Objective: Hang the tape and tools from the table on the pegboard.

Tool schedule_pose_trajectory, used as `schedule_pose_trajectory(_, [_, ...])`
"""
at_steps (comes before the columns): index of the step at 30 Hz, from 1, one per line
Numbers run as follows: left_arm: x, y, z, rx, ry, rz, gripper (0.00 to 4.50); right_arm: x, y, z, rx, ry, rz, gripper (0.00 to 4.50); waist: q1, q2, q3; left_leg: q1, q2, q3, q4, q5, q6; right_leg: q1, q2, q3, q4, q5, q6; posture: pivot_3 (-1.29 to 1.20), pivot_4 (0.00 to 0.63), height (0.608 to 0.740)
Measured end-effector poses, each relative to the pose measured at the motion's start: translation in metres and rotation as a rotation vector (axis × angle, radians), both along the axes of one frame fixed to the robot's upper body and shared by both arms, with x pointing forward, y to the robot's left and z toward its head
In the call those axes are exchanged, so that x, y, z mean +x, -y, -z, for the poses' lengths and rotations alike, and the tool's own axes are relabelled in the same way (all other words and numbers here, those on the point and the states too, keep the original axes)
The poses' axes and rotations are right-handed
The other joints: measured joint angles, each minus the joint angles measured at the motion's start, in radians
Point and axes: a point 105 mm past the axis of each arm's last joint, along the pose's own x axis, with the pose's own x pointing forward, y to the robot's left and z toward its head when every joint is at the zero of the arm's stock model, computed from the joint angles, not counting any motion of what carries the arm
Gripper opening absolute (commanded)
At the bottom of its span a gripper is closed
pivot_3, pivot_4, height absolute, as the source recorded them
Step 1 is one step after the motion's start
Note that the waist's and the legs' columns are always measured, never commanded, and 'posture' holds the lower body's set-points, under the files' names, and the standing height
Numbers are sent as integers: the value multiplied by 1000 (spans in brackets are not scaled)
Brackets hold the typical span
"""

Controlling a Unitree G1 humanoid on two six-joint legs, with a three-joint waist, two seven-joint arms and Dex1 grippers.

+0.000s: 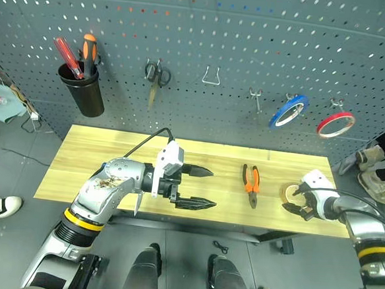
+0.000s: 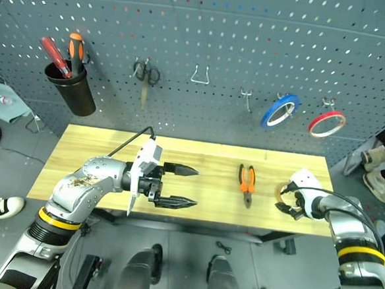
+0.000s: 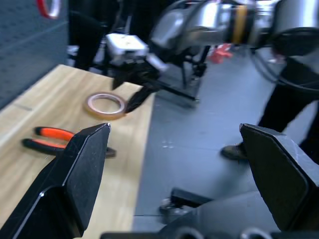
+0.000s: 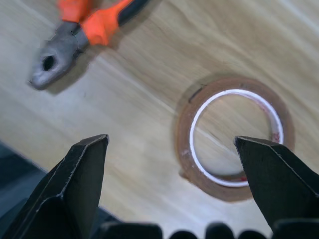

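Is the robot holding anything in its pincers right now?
No. Both are open and empty: the left pincer hangs in the air, the right pincer hovers over the tape, not gripping it.

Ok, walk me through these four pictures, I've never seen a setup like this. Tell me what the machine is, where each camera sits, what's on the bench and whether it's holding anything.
This is a humanoid robot with two arms. The two wide pictures come from cameras on its head, looking down over a wooden table against a grey pegboard. The other two come from cameras on its wrists, looking along each hand's black fingers. On the table lie orange-handled pliers and a tan ring of tape. The left hand is open above the table, holding nothing. The right hand is open right by the tape, not gripping it. On the pegboard hang scissors, a blue roll, a red roll and a cup of screwdrivers.
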Motion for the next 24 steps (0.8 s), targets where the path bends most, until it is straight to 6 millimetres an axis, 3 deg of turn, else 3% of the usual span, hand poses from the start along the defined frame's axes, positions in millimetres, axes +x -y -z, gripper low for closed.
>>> schedule_pose_trajectory(6, [0, 3, -1, -16, 1, 7, 4422, 11, 4, 1, -31, -22, 10, 4500, 1, 1, 45, -4, -3, -2, 0, -1, 2, -1, -2, 1, 0, -2, 4, 33, 412, 740])
schedule_pose_trajectory(13, [1, 10, -7, -69, -3, 8, 4422, 21, 6, 7, -29, -46, 44, 4500, -2, 1, 69, -15, -5, -5, 1, -1, 2, -10, -2, 0, 2, 0, 10, 38, 434, 740])
schedule_pose_trajectory(16, [0, 11, -10, -79, -3, 11, 4500, 23, 7, 6, -16, -57, 54, 3664, -5, 0, 74, -15, -5, -5, 1, -1, 2, -11, -2, 0, 2, 3, 13, 43, 435, 740])
schedule_pose_trajectory(24, [1, 10, -11, -79, -10, 3, 4500, 24, 4, 8, -27, -59, 17, 865, -11, -3, 77, -15, -5, -6, 1, -1, 2, -10, -1, 0, 2, -1, 10, 58, 429, 740])
